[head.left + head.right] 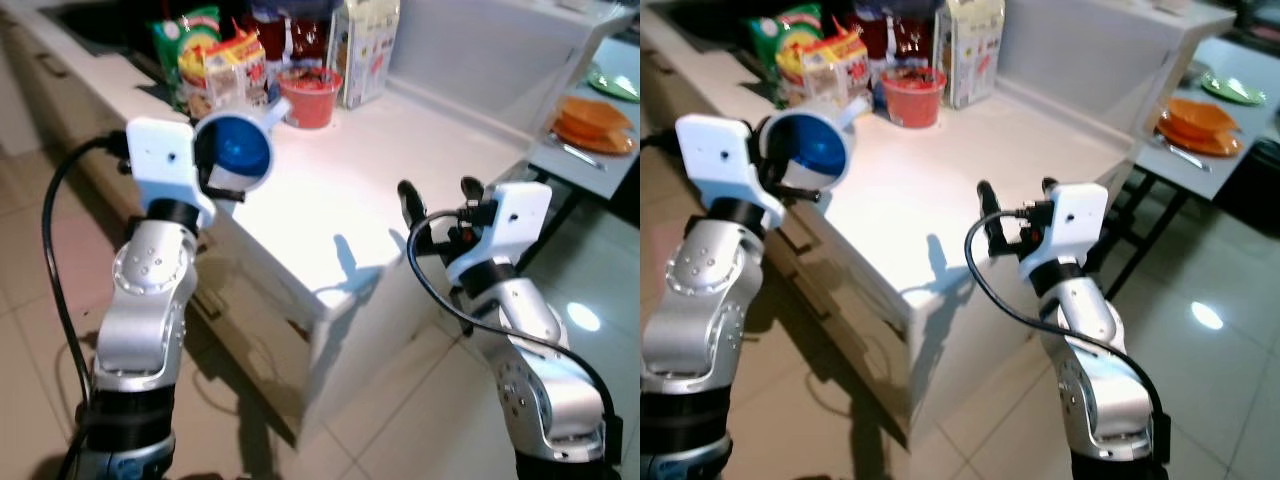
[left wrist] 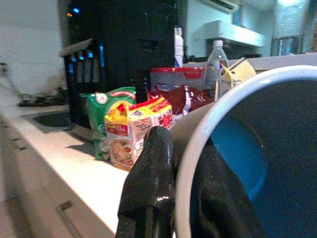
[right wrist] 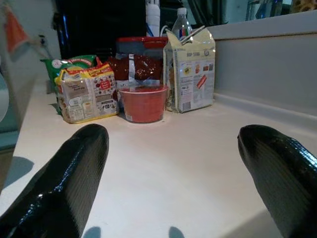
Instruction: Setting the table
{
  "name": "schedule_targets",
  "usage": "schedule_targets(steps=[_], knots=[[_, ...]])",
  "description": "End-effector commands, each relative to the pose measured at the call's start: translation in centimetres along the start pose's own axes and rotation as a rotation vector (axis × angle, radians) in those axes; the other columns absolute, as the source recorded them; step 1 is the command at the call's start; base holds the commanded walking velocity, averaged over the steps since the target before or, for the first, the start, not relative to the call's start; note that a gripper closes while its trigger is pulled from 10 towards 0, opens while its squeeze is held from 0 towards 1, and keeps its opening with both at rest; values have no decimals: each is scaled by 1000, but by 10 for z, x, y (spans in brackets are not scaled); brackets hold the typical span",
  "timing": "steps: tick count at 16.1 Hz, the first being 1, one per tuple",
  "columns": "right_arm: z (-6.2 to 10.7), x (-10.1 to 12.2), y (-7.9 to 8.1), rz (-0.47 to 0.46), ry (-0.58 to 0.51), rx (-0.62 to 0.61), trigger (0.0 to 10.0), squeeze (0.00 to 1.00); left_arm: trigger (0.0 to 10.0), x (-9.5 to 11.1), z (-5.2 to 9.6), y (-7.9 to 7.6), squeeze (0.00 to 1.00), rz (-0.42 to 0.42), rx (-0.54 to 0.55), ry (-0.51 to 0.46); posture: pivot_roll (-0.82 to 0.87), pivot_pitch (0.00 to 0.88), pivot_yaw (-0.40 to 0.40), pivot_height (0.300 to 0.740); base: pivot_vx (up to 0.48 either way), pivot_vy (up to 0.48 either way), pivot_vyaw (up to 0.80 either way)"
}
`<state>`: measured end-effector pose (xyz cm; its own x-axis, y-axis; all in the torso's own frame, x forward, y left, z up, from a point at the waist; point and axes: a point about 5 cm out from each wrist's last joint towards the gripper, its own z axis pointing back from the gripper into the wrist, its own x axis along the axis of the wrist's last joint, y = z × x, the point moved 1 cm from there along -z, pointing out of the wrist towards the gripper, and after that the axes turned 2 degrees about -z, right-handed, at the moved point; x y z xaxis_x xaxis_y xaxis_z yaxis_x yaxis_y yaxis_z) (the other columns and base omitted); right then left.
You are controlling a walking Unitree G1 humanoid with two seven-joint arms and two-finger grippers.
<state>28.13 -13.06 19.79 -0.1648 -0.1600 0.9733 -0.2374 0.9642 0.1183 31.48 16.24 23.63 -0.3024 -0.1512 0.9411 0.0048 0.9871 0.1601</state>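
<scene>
My left gripper (image 1: 215, 180) is grasping the blue cup (image 1: 238, 152) by its rim above the white counter (image 1: 350, 190); my right gripper (image 1: 440, 195) is hovering, fingers spread.

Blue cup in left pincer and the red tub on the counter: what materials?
Blue cup: looks like glazed ceramic or hard plastic, with a thick pale rim and glossy blue inside. Red tub: probably thin plastic, translucent with a slight sheen. Neither is certain.

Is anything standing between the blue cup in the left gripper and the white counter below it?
Nothing visible: the left gripper holds the blue cup at the counter edge, and the groceries stand farther back.
</scene>
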Motion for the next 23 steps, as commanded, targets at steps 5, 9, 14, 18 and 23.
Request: schedule_targets(steps=[5,9,14,18,23], knots=[[1,3,-10,24,-13,-51,10000,0,10000,2,-2,-11,0,-9,-40,-14,-2,0,-13,740,0,-472,800],[3,2,-16,28,-11,-78,10000,0,10000,0,-2,-14,0,-11,-49,-9,-9,0,-9,740,0,-472,800],[6,-4,-22,-5,8,-118,10000,0,10000,-3,-1,-15,0,-12,-52,-1,-4,0,-16,740,0,-472,285],[5,-6,-21,-8,13,-115,10000,0,10000,-3,-2,-15,0,-12,-48,-1,-3,0,-17,740,0,-472,0],[5,-7,-20,-15,13,-117,10000,0,10000,-3,-2,-14,0,-16,-48,-1,-2,0,-16,740,0,-472,0]])
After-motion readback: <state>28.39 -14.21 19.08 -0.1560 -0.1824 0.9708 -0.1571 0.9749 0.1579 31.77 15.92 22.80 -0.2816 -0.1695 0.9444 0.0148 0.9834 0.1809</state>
